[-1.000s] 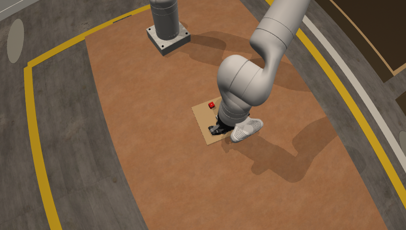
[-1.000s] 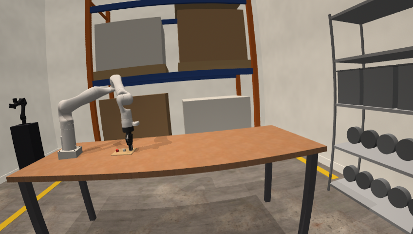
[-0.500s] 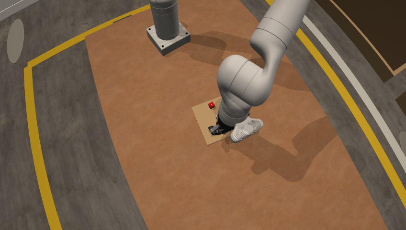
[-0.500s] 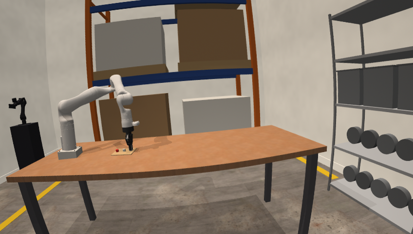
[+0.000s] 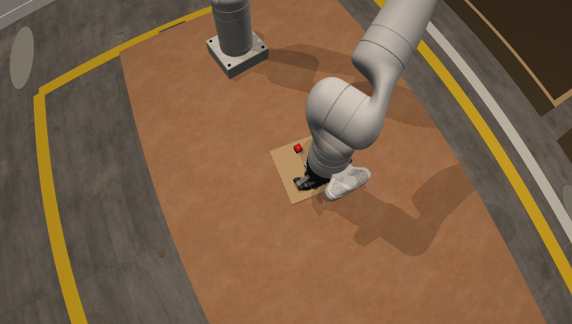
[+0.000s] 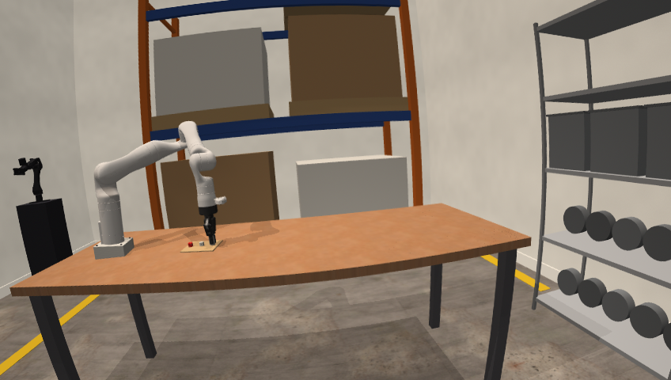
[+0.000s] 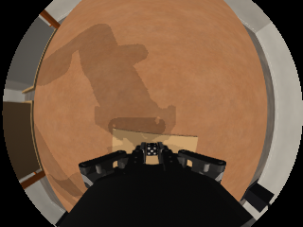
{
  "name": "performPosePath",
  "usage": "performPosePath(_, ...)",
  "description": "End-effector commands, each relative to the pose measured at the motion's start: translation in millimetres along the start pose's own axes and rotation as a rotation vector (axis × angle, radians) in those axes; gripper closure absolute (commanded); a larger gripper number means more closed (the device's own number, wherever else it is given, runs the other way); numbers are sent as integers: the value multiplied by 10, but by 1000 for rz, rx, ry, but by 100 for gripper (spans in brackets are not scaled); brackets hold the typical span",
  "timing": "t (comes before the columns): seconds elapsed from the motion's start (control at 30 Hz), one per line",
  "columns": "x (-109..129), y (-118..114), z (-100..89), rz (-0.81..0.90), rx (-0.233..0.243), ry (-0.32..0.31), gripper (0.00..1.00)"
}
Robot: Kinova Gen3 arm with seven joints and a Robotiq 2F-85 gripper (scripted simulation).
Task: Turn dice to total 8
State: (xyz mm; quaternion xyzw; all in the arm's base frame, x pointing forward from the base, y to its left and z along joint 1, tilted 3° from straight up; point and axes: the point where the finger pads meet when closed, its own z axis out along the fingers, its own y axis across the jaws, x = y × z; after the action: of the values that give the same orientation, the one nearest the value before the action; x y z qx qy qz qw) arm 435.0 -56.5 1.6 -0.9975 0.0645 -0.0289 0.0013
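A brown table [image 6: 329,254] is seen in a store room. A tall rack [image 6: 414,141] with big boxes is seen behind it, and a grey shelf [image 6: 541,141] is seen at the right. A small tan mat [image 5: 282,160] is laid flat on the table, near the arm's base [image 5: 216,50].

A red die [image 5: 297,148] is seen at the far left part of the mat. A grey die [image 6: 201,243] is seen just to its right in the side view. The dots on top of these two cannot be read.

The gripper [image 5: 301,182] is pointed down over the near part of the mat. In the wrist view a dark die [image 7: 151,149] with white dots is seen between the fingers. The fingers are set only a little apart, loose at the sides of this die. The dark die is low over the mat; it cannot be told if it is touching.
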Motion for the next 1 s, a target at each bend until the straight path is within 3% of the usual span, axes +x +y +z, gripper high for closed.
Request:
performPosePath(0.0,5,0,-6,0,0,1,77)
performPosePath(0.1,5,0,-6,0,0,1,77)
performPosePath(0.23,5,0,-6,0,0,1,69)
performPosePath(0.7,5,0,-23,0,0,1,69)
performPosePath(0.97,4,0,-286,0,0,2,69)
